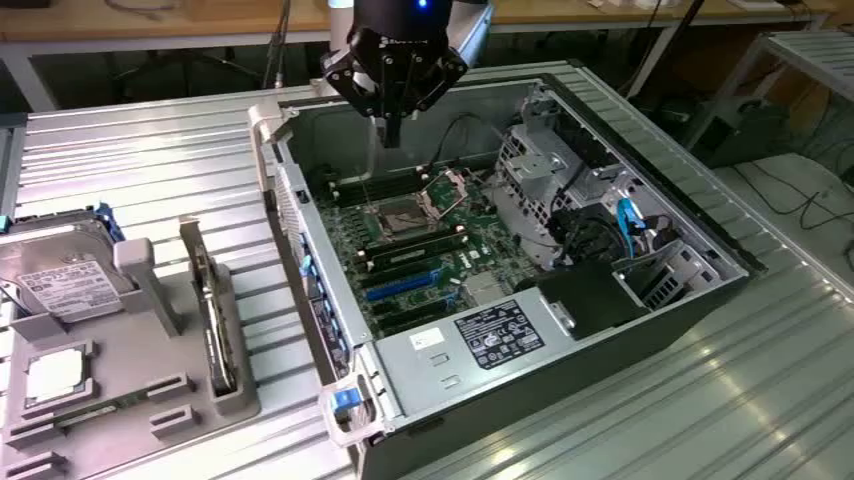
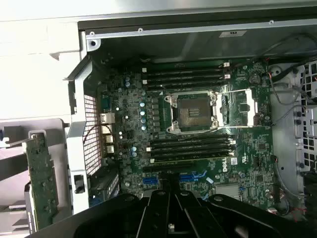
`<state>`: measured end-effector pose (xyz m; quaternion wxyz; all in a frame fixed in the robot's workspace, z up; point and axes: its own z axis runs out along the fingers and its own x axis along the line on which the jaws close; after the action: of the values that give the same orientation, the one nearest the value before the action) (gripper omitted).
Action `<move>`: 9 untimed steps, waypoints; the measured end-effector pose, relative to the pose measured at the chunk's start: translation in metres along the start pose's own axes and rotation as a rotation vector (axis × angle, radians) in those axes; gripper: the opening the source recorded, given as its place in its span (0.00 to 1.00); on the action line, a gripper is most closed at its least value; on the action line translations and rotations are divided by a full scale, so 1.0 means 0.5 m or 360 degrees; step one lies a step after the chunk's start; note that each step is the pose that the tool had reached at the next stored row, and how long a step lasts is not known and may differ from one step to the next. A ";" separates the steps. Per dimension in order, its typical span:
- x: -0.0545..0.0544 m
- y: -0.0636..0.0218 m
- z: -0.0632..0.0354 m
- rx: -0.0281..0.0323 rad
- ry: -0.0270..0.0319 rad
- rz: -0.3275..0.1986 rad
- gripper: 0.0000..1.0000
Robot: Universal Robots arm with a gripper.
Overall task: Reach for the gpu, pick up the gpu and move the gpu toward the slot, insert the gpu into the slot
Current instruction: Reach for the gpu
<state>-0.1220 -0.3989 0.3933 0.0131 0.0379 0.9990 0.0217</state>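
Well, my gripper (image 1: 390,138) pressed together, empty, upper centre; thin upright brownish circuit-card gpu (image 1: 211,320) lower left: probably light, stiff, fragile, I'd pinch top edge.

In the exterior view my end effector (image 1: 390,130) hangs in open air over the open case (image 1: 694,262). At seven o'clock its side wall (image 1: 288,205) stands between me and the gpu (image 1: 214,320). At six o'clock the slot (image 1: 400,290) lies uncovered, the labelled box (image 1: 497,335) just beside it. The drive cage (image 1: 541,175) crowds four o'clock.
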 end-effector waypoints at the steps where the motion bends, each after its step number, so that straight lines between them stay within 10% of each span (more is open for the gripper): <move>1: 0.000 0.000 0.000 0.00000 0.00000 0.0000 0.11; 9: 0.002 0.000 0.000 0.00000 -0.00001 0.0000 0.11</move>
<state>-0.1229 -0.3989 0.3933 0.0131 0.0380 0.9990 0.0217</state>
